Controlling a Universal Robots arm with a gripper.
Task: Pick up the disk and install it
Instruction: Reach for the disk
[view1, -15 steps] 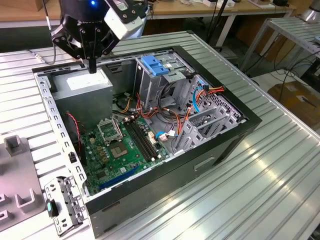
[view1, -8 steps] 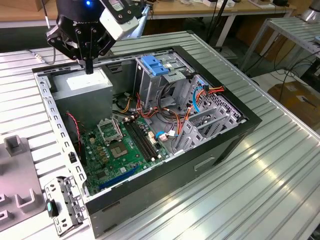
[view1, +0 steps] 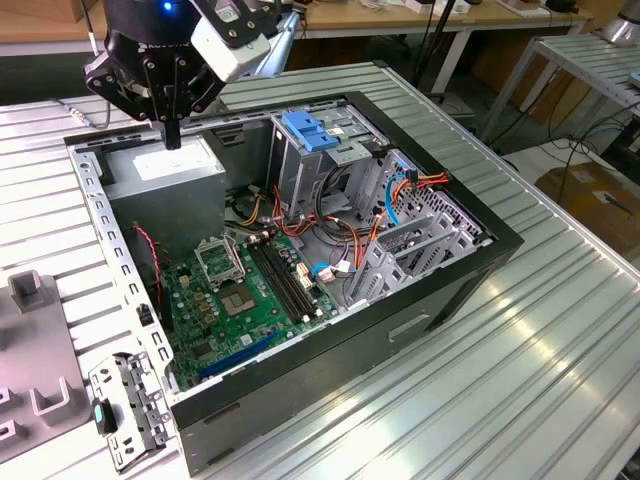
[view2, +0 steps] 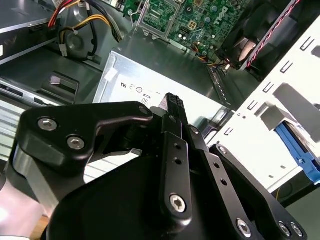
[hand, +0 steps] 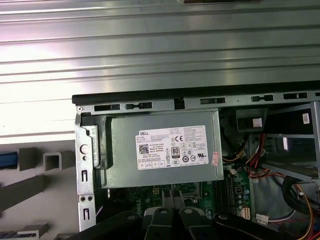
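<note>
My gripper, fingers pressed together, empty, hovers over power supply at case corner. Disk, blue rail showing, seems to lie on desk just outside case wall. I should spread fingers first, then descend square to rails.

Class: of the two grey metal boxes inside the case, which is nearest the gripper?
The power supply with the white sticker, under the gripper; the drive cage carries a blue plate.
</note>
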